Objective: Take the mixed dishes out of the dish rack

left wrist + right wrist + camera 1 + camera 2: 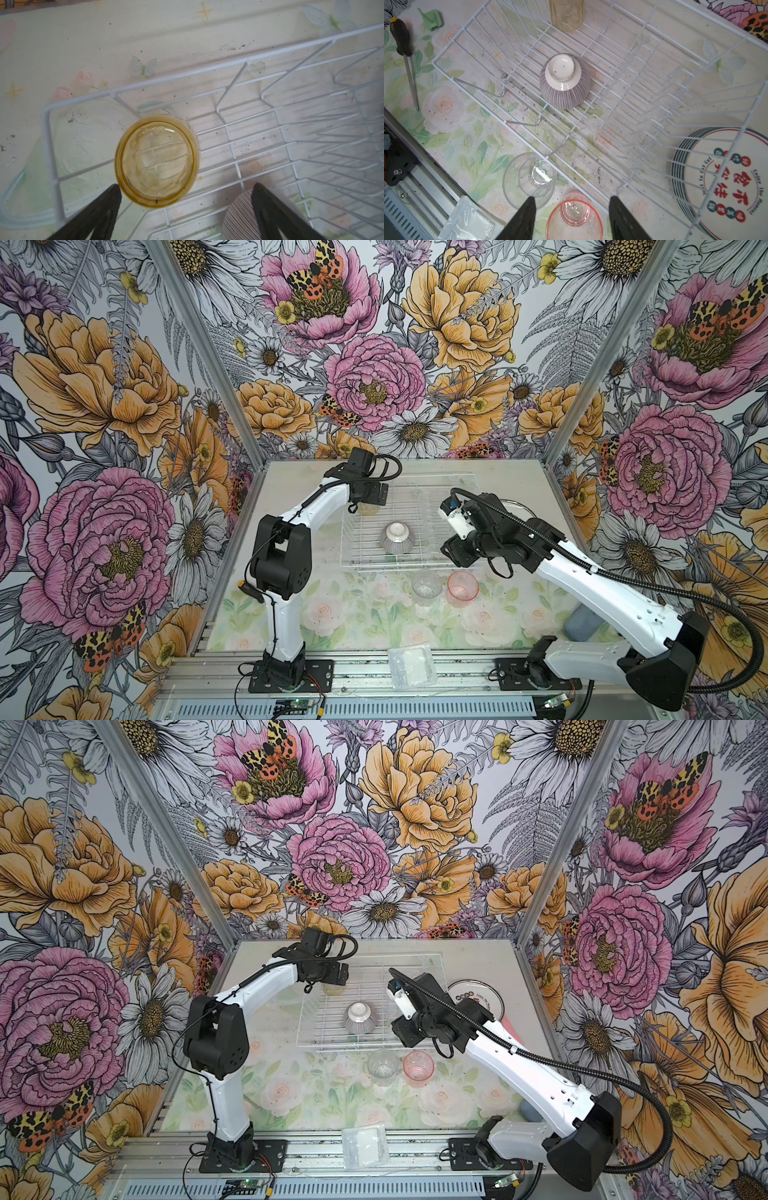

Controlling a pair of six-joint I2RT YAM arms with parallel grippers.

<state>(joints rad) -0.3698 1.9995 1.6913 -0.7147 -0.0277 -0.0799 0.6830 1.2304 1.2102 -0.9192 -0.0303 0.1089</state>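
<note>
Rack (345, 562) (302, 1042), white wire, on the far half of the floral table (332, 614). Upright prongs (643, 68) line its right side.

Two dishes are inside. The bowl (397, 537) (360, 1018) (564, 82), ribbed grey-purple, rests foot-up on the grid floor near the middle. The yellow tumbler (156, 161) (566, 14) stands toward the far left corner. In both top views the left arm partly hides it.

The other dishes are outside. The clear tumbler (426, 585) (382, 1065) (529, 178) and the pink tumbler (462, 586) (418, 1066) (574, 216) stand mouth-up on the table just before the front rim. They are side by side, pink to the right. A stack of plates (469, 994) (691, 172) lies flat on the table just beyond the right wall. The top plate shows red and dark characters, seen through the wall wires in the right wrist view.

Left gripper (186, 186): over the yellow tumbler, jaws spread wide, gripping nothing. In the left wrist view one finger overlaps the tumbler's edge and the other overlaps the bowl. Contact cannot be told.

Right gripper (573, 197): near the rack's front right corner, jaws moderately apart, nothing between them. In the right wrist view the pink tumbler appears below the gap.

Periphery: a screwdriver (401, 35) and a green piece (430, 18) lie on the table off the rack's left side. A clear plastic bag (411, 668) (365, 1148) lies on the front rail between the arm bases.
</note>
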